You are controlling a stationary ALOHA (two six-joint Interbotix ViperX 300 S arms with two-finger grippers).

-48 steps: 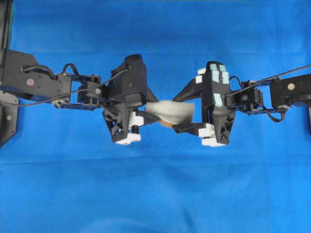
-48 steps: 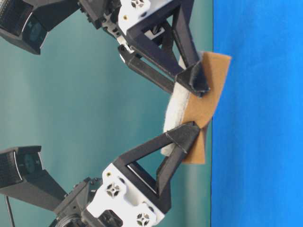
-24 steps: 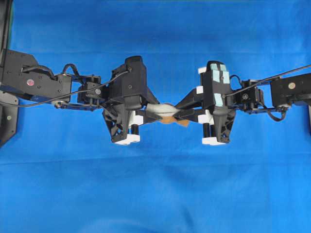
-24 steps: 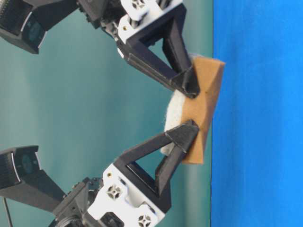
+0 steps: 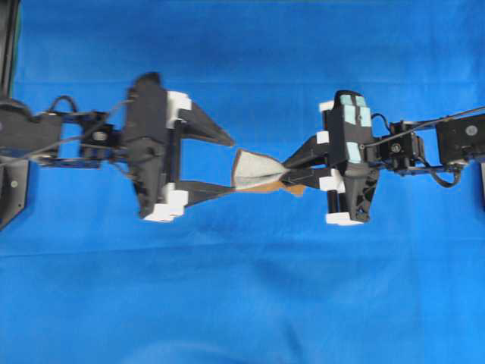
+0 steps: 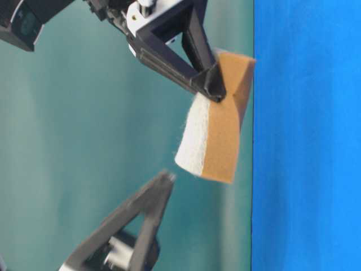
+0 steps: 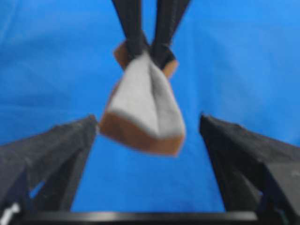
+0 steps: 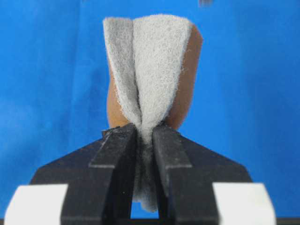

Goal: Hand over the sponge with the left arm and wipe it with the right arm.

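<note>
The sponge [image 5: 254, 171], grey-white felt over an orange-brown layer, hangs in the air above the blue cloth, pinched into a fold at its right end. My right gripper [image 5: 286, 172], on the arm with teal wrist pads, is shut on that end; its wrist view shows the sponge [image 8: 152, 65] squeezed between the fingers [image 8: 115, 154]. My left gripper [image 5: 229, 163] stands wide open just left of the sponge's free end, with nothing between its fingers. Its wrist view has the sponge [image 7: 143, 110] ahead of the spread fingertips [image 7: 84, 133]. From table level the sponge [image 6: 217, 135] dangles from the right gripper [image 6: 216, 93].
A blue cloth [image 5: 242, 303] covers the whole table. A black mount [image 5: 9, 189] sits at the left edge. A teal wall [image 6: 84, 141] backs the table-level view. Both arms stretch in from the sides and meet near the middle.
The right gripper closed on the sponge. The left gripper then opened, let go of the sponge and drew back to the left. The sponge now hangs from the right gripper alone.
</note>
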